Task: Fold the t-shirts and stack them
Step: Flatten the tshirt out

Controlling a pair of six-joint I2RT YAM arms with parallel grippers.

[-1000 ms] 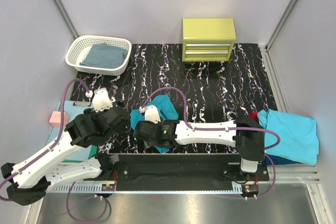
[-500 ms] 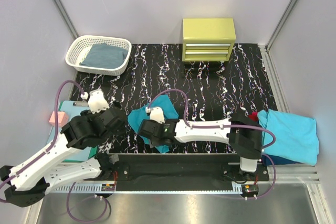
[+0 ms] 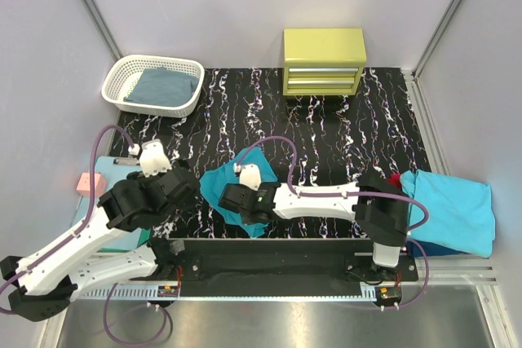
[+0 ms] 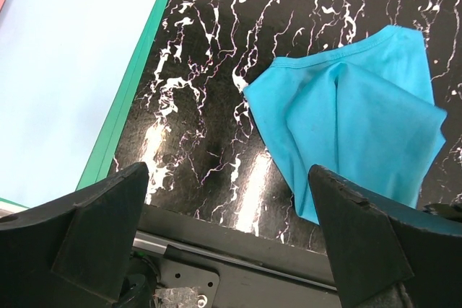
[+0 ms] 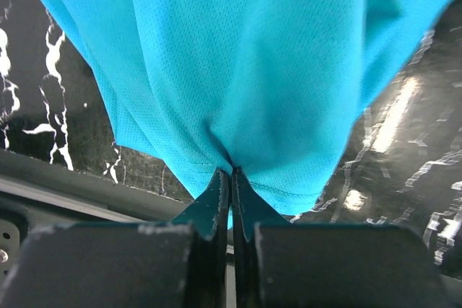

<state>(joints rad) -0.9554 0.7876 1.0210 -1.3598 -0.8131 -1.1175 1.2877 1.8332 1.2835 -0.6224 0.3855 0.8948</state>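
A teal t-shirt (image 3: pixel 217 184) lies crumpled on the black marbled table (image 3: pixel 326 132), near the front edge. My right gripper (image 3: pixel 235 204) is down on it. In the right wrist view that gripper (image 5: pixel 232 172) is shut on the hem of the t-shirt (image 5: pixel 238 55), and the cloth bunches up from the pinch. My left gripper (image 3: pixel 181 178) hangs to the shirt's left; its wrist view shows the gripper (image 4: pixel 238 229) wide open and empty, with the t-shirt (image 4: pixel 354 124) ahead to the right. More t-shirts sit piled at the right edge: light turquoise (image 3: pixel 453 209) on top, red (image 3: pixel 395 178) peeking out.
A mint-green clipboard (image 4: pixel 65 84) lies at the left, with a pink block (image 3: pixel 89 183) beside it. A white basket (image 3: pixel 122 91) at the back left holds a folded grey-blue cloth (image 3: pixel 163 85). A yellow drawer unit (image 3: pixel 323 61) stands at the back. A black rail (image 3: pixel 269 260) borders the front.
My right gripper has closed onto the teal t-shirt's hem and shifted slightly right with it. My left arm has barely moved and stays open.
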